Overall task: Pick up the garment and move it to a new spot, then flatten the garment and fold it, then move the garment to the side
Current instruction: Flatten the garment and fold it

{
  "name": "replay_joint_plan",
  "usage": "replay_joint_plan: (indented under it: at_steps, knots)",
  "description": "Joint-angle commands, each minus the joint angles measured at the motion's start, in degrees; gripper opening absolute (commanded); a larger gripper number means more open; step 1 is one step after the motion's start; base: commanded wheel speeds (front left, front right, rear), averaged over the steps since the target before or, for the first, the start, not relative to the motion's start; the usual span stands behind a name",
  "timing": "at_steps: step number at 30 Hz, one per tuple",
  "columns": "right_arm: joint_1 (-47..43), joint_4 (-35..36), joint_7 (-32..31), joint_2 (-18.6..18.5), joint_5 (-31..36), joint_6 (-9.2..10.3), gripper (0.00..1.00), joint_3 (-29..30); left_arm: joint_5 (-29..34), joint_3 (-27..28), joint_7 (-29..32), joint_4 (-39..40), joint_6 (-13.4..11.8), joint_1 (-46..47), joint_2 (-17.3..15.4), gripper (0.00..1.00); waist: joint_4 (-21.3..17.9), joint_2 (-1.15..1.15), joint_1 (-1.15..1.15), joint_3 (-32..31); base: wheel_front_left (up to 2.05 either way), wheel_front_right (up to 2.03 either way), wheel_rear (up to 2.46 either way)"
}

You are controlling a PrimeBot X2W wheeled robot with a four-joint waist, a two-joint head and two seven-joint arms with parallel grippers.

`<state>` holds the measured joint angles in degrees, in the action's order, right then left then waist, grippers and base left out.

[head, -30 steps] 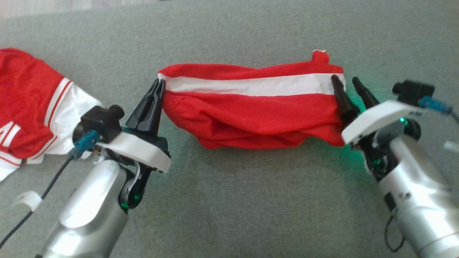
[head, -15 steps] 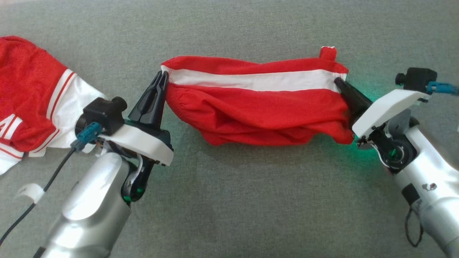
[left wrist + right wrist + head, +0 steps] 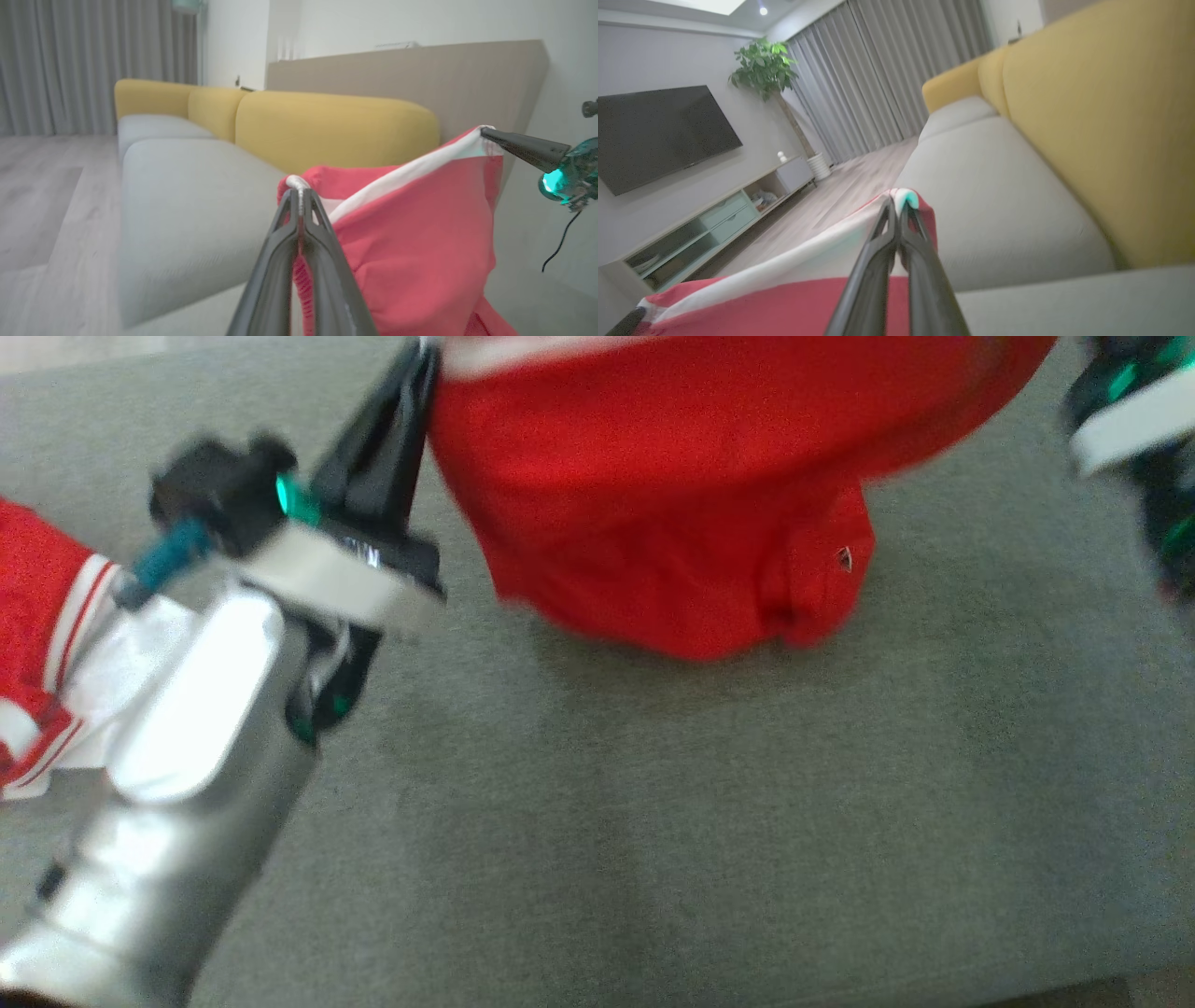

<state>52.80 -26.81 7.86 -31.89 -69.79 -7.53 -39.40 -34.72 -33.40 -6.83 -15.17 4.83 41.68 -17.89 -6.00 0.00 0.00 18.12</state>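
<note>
The garment [image 3: 672, 504] is red cloth with a white waistband, hanging stretched between both grippers, its lower edge just over or touching the grey cushion [image 3: 747, 821]. My left gripper [image 3: 422, 355] is shut on the band's left end; in the left wrist view its fingertips [image 3: 299, 193] pinch the white edge of the garment [image 3: 420, 242]. My right gripper [image 3: 897, 205] is shut on the other end of the band, and the garment [image 3: 784, 303] trails off to the lower left. The right gripper [image 3: 486, 133] also shows in the left wrist view, gripping the far corner.
A second red and white garment [image 3: 37, 616] lies at the cushion's left behind my left arm. Yellow backrests [image 3: 327, 126] run along the sofa. A TV [image 3: 658, 130], a low cabinet [image 3: 714, 219] and a plant [image 3: 761, 65] stand across the wooden floor.
The right gripper has shut on the right end of the waistband. Both arms have raised the garment off the cushion, so it now hangs. The head view has shifted and blurred.
</note>
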Motion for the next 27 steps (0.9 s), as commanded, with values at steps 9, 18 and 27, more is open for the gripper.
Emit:
replay_joint_plan:
  at_steps: [9, 18, 27]
  knots:
    - [19.0, -3.9, 7.0, -4.1, 7.4, 0.04, 0.00, 8.9, 2.5, 2.3, -3.9, -1.8, 2.0, 24.8, 1.4, 0.00, -3.3, 0.00, 0.00, 3.3, 0.00, 0.00, 0.00]
    - [11.1, 0.3, 7.1, -3.8, 11.8, 0.04, 0.00, 12.6, 0.8, -0.8, -7.8, -6.9, 2.6, 20.8, 2.7, 0.00, -2.4, 0.00, 0.00, 1.9, 0.00, 0.00, 0.00]
    - [-21.9, 6.6, 7.1, -4.1, 12.0, 0.04, 0.00, 14.0, 8.6, -1.3, -8.2, -1.4, 1.4, -9.4, 3.4, 0.00, -0.6, 0.00, 0.00, -1.2, 0.00, 0.00, 0.00]
